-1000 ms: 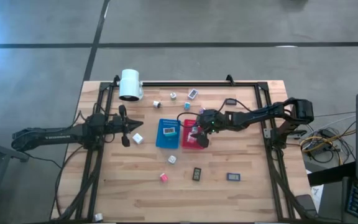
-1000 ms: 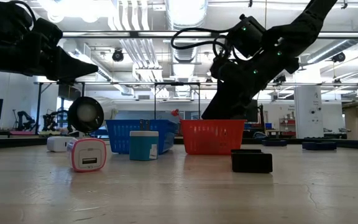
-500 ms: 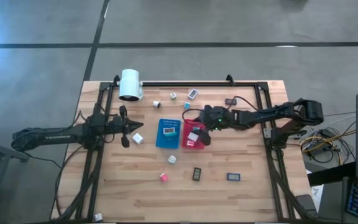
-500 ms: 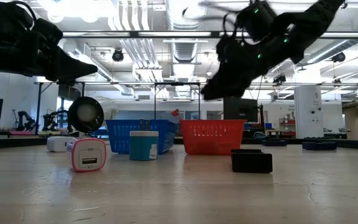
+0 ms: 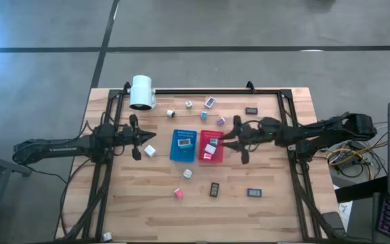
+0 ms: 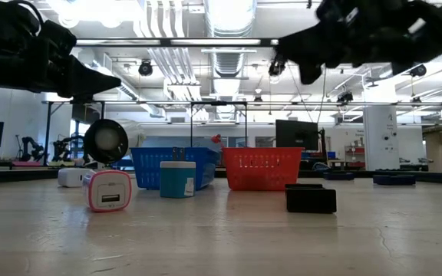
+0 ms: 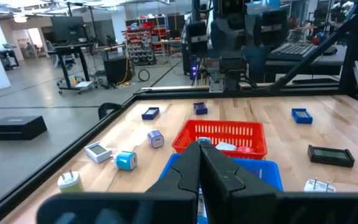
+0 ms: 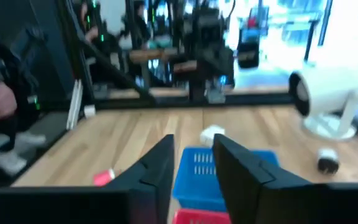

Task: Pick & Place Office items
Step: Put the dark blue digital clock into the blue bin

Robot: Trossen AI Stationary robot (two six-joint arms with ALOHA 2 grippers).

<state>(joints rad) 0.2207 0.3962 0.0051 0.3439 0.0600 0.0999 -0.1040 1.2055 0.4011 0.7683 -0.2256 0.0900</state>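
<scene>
Small office items lie scattered on the wooden table: a white cube [image 5: 149, 151], a pink one [image 5: 179, 193], dark flat rectangles [image 5: 214, 189] and several tiny pieces near the far edge [image 5: 204, 115]. A blue tray [image 5: 183, 145] and a red tray [image 5: 210, 146] stand side by side in the middle, each with items inside. My right gripper [image 5: 227, 139] hangs level just right of the red tray, above it, open with nothing between its fingers [image 8: 160, 171]. My left gripper [image 5: 138, 139] stays shut and empty left of the blue tray, above the white cube.
A big white cylinder [image 5: 141, 91] stands at the far left corner. A black frame rail [image 5: 202, 91] runs along the far edge and down both sides. Bare wood lies along the near edge. In the low view, a pink-edged cube [image 6: 107, 190] and a black block [image 6: 311, 198] sit closest.
My right gripper has risen out of the red tray and drawn back toward the table's right edge, tipping from pointing down to level. A white item shows in the red tray where the gripper stood. My left arm has kept still.
</scene>
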